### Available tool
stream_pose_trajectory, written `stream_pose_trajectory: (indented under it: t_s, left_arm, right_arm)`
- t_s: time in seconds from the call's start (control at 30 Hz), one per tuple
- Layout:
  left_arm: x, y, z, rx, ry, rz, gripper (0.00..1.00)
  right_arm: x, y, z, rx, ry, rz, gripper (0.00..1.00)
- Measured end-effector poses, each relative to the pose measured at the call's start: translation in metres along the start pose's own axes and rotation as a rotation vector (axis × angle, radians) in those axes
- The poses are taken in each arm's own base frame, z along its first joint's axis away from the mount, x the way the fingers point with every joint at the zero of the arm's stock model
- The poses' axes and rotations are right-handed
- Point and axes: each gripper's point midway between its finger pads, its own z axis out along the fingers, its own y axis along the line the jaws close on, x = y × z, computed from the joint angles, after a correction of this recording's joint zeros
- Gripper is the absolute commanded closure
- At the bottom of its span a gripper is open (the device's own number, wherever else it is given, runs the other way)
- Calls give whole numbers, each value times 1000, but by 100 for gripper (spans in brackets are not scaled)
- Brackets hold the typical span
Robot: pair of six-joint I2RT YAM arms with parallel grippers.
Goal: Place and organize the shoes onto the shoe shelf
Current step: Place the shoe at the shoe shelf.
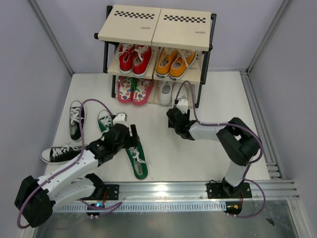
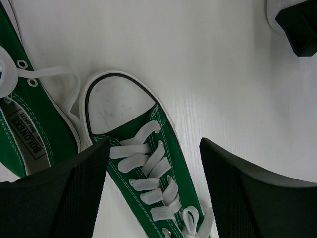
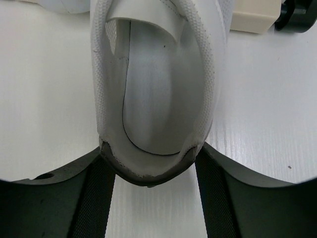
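**Top external.** The shoe shelf (image 1: 157, 27) stands at 12 o'clock with its top boards bare. The red pair (image 1: 133, 58) and orange pair (image 1: 176, 62) fill the middle tier, and the flip-flops (image 1: 133, 90) lie below them. The right end effector (image 1: 178, 110) is set at the heel of a white shoe (image 1: 182, 90) at the rack's lower right. The left end effector (image 1: 131, 138) hangs over a green sneaker (image 1: 137, 161) at 7 o'clock, and the black sneakers (image 1: 74, 119) lie at 9 o'clock. Bare table (image 1: 168, 153) is left between the arms, and walls close in at 3 and 9 o'clock.

**Left wrist.** The left end effector (image 2: 154, 148) is shown wide open, holding nothing, astride the green sneaker (image 2: 143, 168). 1 finger overlaps the sole's edge, so a descent could land on the shoe, and the laces (image 2: 143, 163) could be snagged. A second green sneaker (image 2: 29, 129), just beside at 9 o'clock, could be nudged. Open table runs from 12 to 3 o'clock.

**Right wrist.** The right end effector (image 3: 149, 153) is seen with both pads laid against the heel of the white shoe (image 3: 158, 89). Only the soft rim is gripped, so the shoe could pivot or slip. The frame post (image 3: 297, 12) at 1 o'clock and a second white shoe (image 3: 64, 5) at 11 o'clock leave a narrow lane.
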Motion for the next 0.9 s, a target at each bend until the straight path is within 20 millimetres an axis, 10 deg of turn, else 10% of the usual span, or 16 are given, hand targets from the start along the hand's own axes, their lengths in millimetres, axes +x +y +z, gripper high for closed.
stream_pose_trajectory:
  t_s: [0.9]
  left_arm:
    - [-8,1,-7,4,-36,-2,22]
  right_arm:
    - [-49,-9,10,93,-56,-47,62]
